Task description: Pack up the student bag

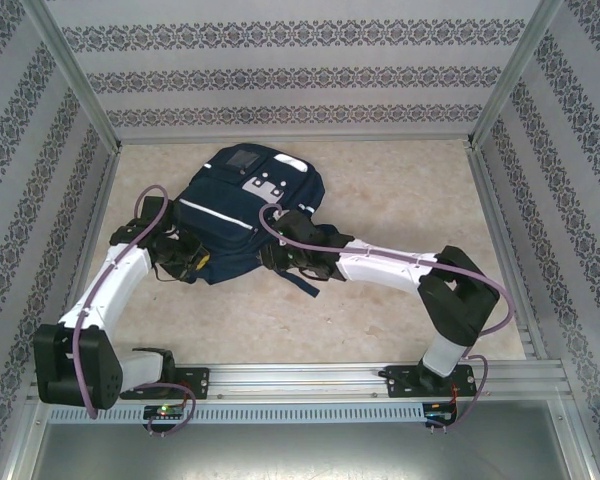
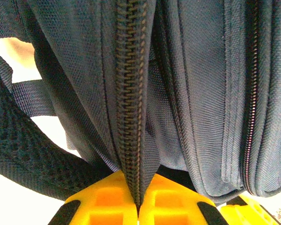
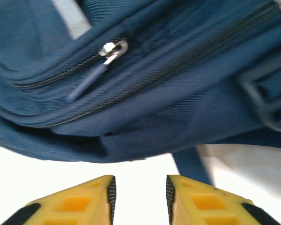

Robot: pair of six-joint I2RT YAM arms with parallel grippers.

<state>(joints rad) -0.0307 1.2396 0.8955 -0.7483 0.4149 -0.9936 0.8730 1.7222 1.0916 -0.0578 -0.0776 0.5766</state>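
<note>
Pinching the zipper seam (image 2: 131, 117) at the near left edge of the student bag (image 1: 242, 210), the left gripper (image 2: 139, 206) is clenched, probably anchoring the fabric. The bag lies flat at the back left of the table. The right gripper (image 3: 140, 187), released and empty, sits just beside its near right edge, facing a zipper pull (image 3: 113, 49), likely its target

A beige, marble-patterned tabletop (image 1: 410, 190) lies under bright, even light. White walls (image 1: 290, 75) banded with grey floral ornament rise behind it and on both sides, met at the tabletop's far corners by aluminium posts (image 1: 74, 75). An aluminium rail (image 1: 310, 378) runs along its near edge.
</note>
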